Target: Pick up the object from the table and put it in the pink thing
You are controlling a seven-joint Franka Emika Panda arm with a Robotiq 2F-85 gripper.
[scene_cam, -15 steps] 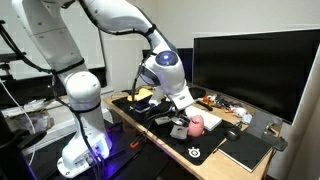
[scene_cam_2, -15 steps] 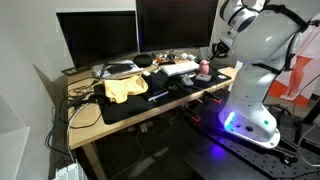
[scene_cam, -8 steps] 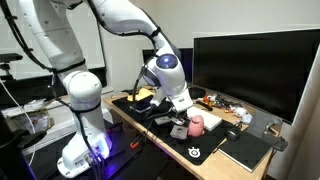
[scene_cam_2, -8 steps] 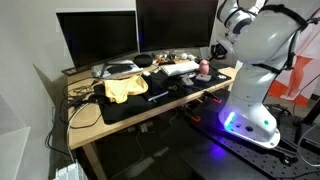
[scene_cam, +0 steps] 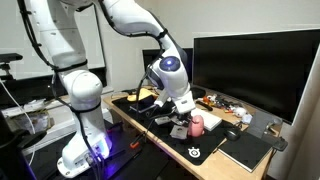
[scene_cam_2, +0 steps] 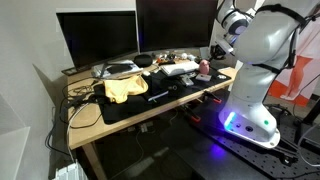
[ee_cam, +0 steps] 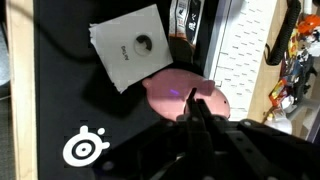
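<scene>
The pink thing point(ee_cam: 183, 92) is a pale pink rounded object on the black desk mat. It also shows in both exterior views point(scene_cam: 197, 123) point(scene_cam_2: 204, 68). In the wrist view my gripper point(ee_cam: 194, 103) hangs right over it, with the jaws pressed together and the tips above its near edge. A thin dark sliver sticks out between the fingertips; I cannot tell what it is. In an exterior view the gripper point(scene_cam: 183, 117) is low over the mat, just beside the pink thing.
A white square sleeve point(ee_cam: 132, 52) lies on the mat beyond the pink thing. A white keyboard point(ee_cam: 240, 55), small clutter point(ee_cam: 290, 70), a yellow cloth point(scene_cam_2: 122, 88) and two monitors point(scene_cam: 250, 65) stand around. The desk edge point(scene_cam: 160, 150) is near.
The arm's upper links have shifted a little and the wrist has edged slightly toward the pink thing. The pink thing has not moved.
</scene>
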